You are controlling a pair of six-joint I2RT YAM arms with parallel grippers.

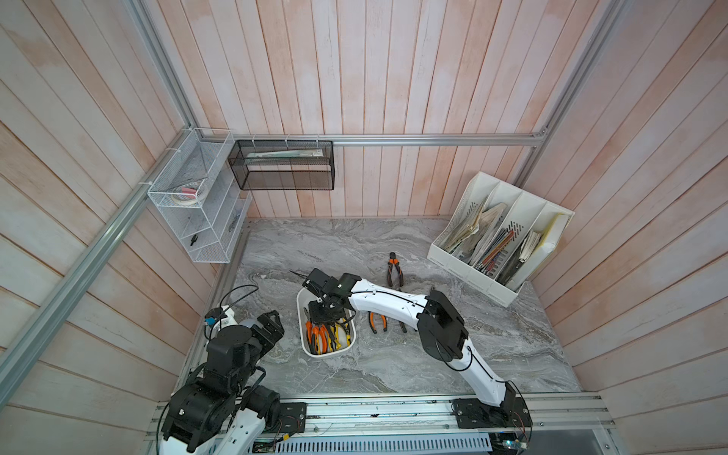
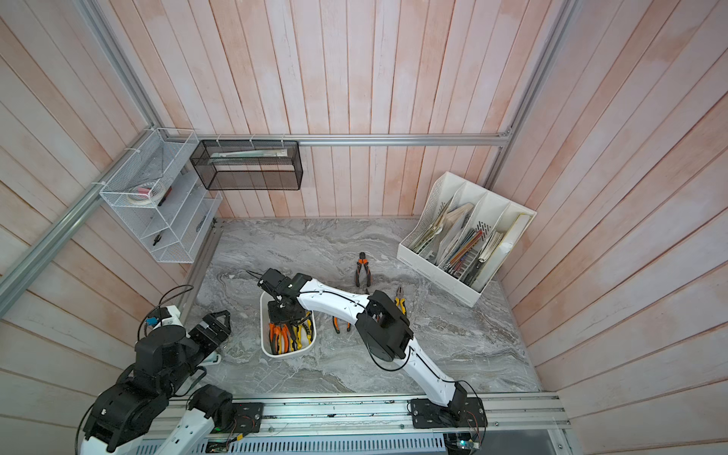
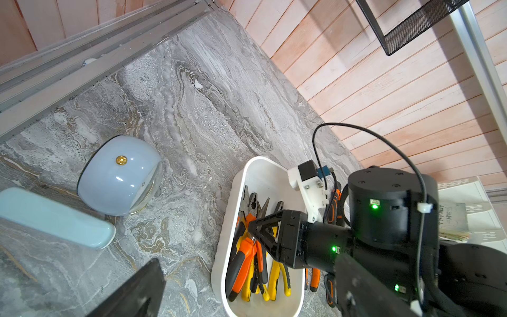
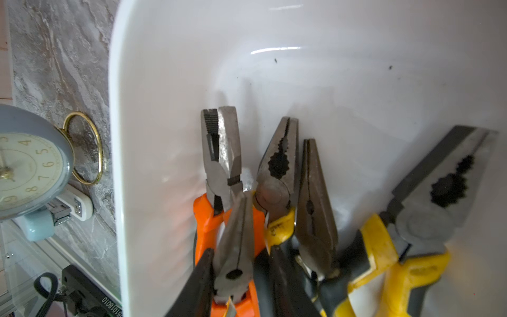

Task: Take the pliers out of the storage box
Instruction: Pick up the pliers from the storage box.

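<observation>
Right jaws down in box [image 4: 164,109], close either side of orange-handled long-nose pliers [image 4: 236,236]; grip unconfirmed. Left jaws near box, wide open.

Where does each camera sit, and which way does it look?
Top views: high over the front rail, looking down on the marble table; the left arm and right arm show, with the right gripper in the storage box.
Left wrist: on the left arm, facing the box and its pliers; both own fingers and the right gripper show.
Right wrist: just above the box, looking in at the pliers' heads; both own fingers show.
Shared: both wrist views show the clock beside the box.
</observation>
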